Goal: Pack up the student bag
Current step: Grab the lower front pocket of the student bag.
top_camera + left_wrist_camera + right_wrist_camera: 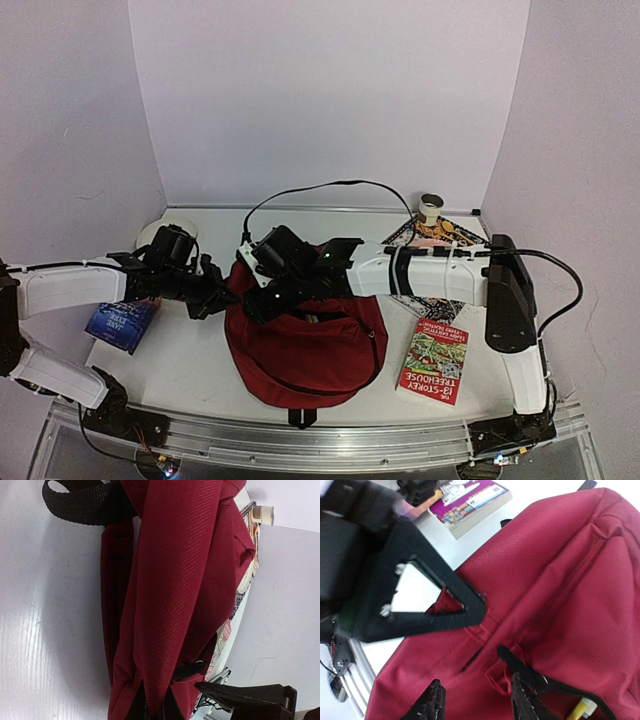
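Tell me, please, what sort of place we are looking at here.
Most likely a robotics lab test cell: a white table boxed in by pale walls, two robot arms on a metal rail, and props, a red backpack and a paperback.

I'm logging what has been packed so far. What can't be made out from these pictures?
- Inside of the student bag: top view, the right arm hangs over its opening.
- Yellow item in that opening: right wrist view, cut off by the bottom edge.
- Blue book: top view, partly under the left arm, title too small to read.
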You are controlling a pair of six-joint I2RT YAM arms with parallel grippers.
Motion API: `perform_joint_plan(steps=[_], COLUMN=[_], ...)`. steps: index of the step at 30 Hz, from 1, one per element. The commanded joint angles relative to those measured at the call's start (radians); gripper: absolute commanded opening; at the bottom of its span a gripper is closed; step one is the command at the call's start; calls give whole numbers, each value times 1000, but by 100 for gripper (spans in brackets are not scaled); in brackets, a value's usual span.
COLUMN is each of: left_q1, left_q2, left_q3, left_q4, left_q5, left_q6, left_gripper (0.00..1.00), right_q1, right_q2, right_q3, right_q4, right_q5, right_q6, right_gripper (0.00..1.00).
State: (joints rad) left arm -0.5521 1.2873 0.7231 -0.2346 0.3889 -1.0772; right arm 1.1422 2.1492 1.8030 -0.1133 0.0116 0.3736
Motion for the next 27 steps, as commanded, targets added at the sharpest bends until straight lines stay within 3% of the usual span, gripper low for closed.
perform_joint_plan(steps=[1,11,27], left_q1=[-25,-61,-93], left_q2=[-29,-42,-48], left_q3=[9,8,19], left_q4=[76,94,103], left_q5=[6,-4,0], left_q6=[-34,-57,-65], left_gripper=[0,0,0], right_q1=[0,-1,0], right_q2=[36,20,36], right_q3=[34,-49,-7], right_q4=[-50,-62,-68], right_q5=[10,148,224], right_q6=[-24,-22,-27], right_gripper=[45,44,42])
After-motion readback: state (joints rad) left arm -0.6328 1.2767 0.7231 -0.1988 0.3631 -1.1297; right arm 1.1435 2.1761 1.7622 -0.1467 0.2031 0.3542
